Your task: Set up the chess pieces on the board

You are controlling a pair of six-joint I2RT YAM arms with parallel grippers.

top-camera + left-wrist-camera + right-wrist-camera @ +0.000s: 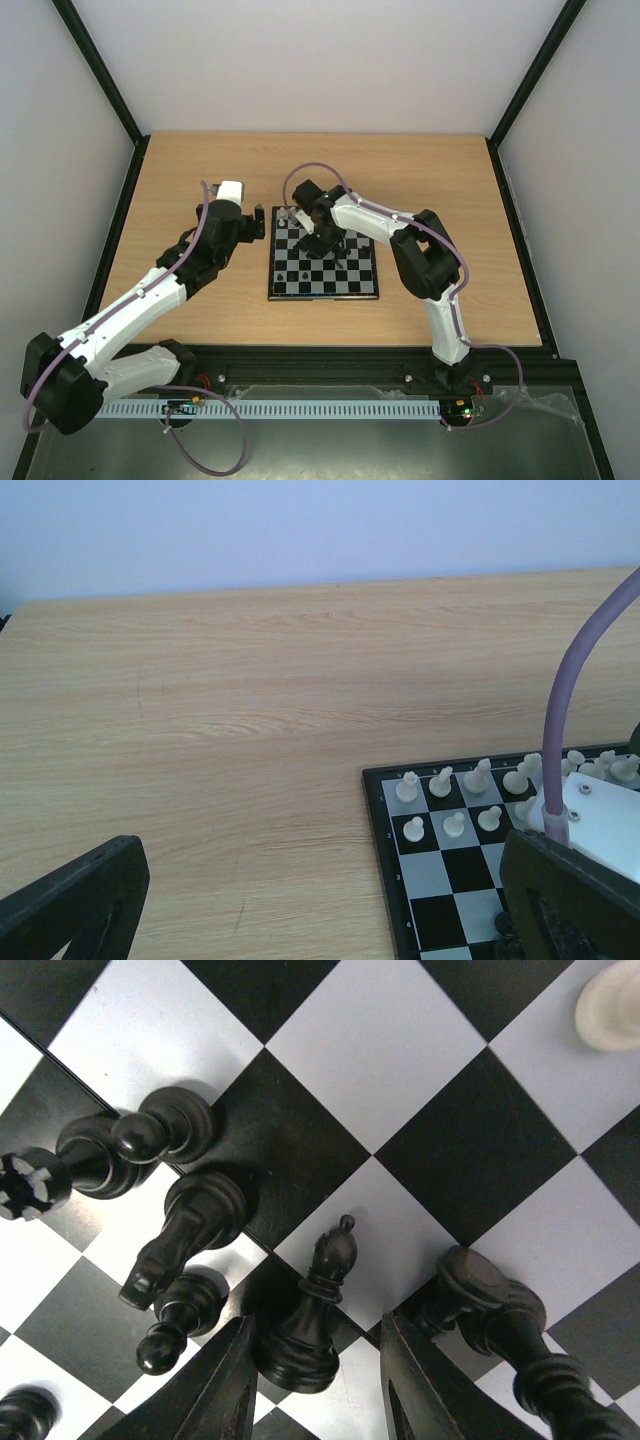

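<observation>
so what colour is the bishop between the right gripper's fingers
Black. The bishop shows best in the right wrist view.

Light wood-grain tabletop [200, 170] with faint dark marks, plain white walls [320, 60] at rear and both sides, black frame struts [100, 70] rising along the wall corners, black rail [330, 355] across the near edge, white slotted strip [330, 409] below it, dull grey sheet [350, 455] at bottom.

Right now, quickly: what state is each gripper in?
Left gripper: open, holding nothing.
Right gripper: partly closed around a black bishop; whether it grips cannot be told.
</observation>
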